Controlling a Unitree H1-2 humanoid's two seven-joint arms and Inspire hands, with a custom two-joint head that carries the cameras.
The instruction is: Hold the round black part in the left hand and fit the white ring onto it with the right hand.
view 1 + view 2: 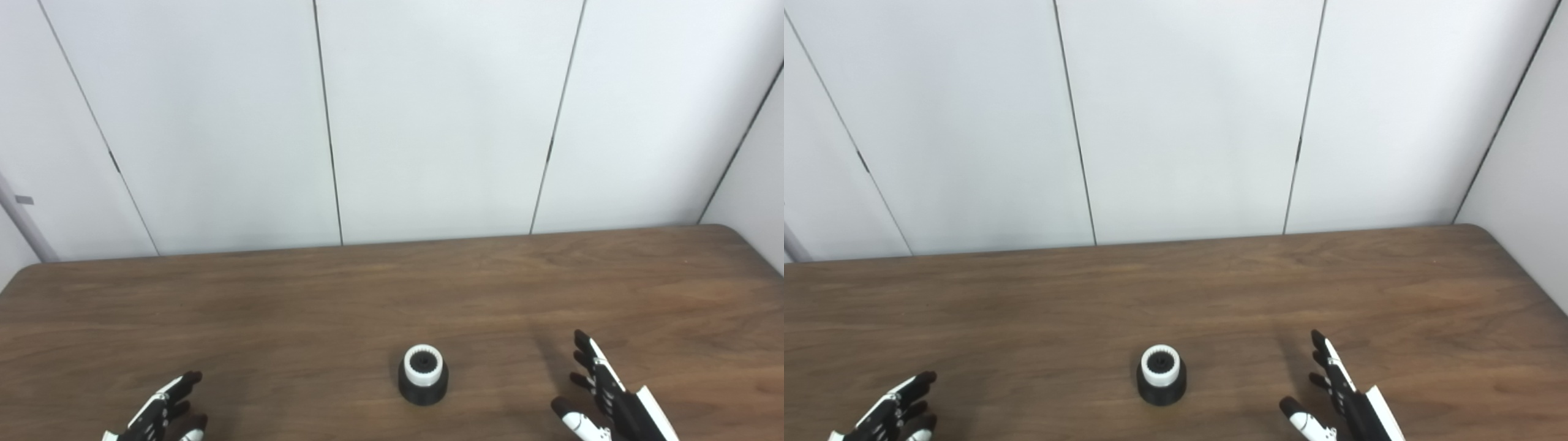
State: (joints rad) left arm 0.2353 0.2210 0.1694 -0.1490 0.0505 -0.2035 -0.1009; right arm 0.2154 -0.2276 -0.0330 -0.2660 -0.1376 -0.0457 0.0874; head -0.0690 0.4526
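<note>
The round black part [422, 387] stands upright on the brown table [306, 306] near the front middle. A white ring [423, 364] sits on top of it, with a dark toothed hole in its centre. My left hand [162, 411] hovers at the bottom left, well apart from the part, fingers spread and holding nothing. At the bottom right my right hand [597, 395] is also open, fingers stretched forward and thumb out, some way right of the part. Both hands are partly cut off by the picture's bottom edge.
White wall panels [429, 122] rise behind the table's far edge. The table's rounded right corner [741, 236] lies close to a side wall. A grey pole [24, 220] leans at the far left.
</note>
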